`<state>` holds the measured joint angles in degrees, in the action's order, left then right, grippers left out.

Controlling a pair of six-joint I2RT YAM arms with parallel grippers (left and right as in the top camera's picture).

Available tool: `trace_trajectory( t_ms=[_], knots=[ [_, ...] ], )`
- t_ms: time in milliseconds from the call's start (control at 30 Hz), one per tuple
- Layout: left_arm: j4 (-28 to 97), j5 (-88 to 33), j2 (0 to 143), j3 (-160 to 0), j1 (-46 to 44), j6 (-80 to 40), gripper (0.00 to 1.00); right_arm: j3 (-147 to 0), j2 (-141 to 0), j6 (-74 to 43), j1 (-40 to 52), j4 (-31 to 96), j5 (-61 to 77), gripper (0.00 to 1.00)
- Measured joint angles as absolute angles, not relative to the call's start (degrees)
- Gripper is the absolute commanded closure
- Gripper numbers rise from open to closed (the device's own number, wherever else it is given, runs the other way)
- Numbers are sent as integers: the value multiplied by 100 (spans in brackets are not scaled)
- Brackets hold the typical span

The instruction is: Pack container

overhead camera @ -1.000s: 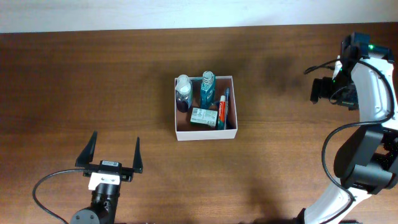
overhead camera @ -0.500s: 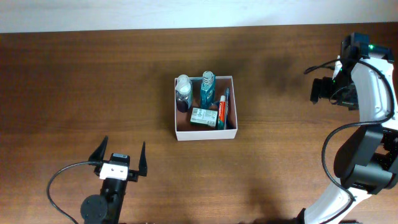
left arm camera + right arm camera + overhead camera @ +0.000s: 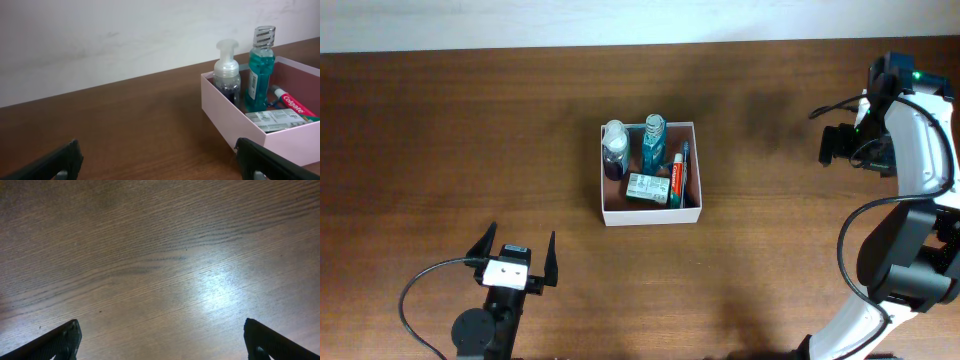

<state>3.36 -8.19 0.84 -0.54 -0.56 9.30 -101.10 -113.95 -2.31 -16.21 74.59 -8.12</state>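
The container (image 3: 651, 215), a square white-walled box with a reddish-brown floor, stands mid-table. Inside it are a foam pump bottle (image 3: 615, 150), a teal mouthwash bottle (image 3: 653, 143), a green-and-white soap box (image 3: 648, 189), a toothpaste tube (image 3: 677, 177) and a blue toothbrush (image 3: 685, 165). The left wrist view shows the container (image 3: 240, 127) with the pump bottle (image 3: 226, 75) and mouthwash (image 3: 260, 67). My left gripper (image 3: 515, 250) is open and empty, near the front edge, left of the container. My right gripper (image 3: 827, 146) is at the far right, open over bare wood (image 3: 160, 270).
The wooden table (image 3: 470, 130) runs to a pale wall at the back. My right arm (image 3: 910, 200) and its cable stand along the right edge. My left arm's base and cable (image 3: 430, 300) sit at the front left.
My left gripper moved down toward the table and shifted slightly right over the last second, staying open. The right arm and the container's contents have not moved.
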Motion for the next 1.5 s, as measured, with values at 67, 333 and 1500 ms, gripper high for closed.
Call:
trace_trajectory(
  t_ms=[67, 333, 1500],
  knots=[
    [336, -819, 84, -54, -56, 930, 1, -10110, -11395, -231, -1621, 7459, -812, 1],
    [336, -819, 84, -54, -56, 930, 1, -10110, -11395, -233, -1621, 7459, -812, 1],
    [338, -819, 84, -54, -56, 930, 1, -10108, -10602, -231, -1223, 7456, -812, 1]
  ],
)
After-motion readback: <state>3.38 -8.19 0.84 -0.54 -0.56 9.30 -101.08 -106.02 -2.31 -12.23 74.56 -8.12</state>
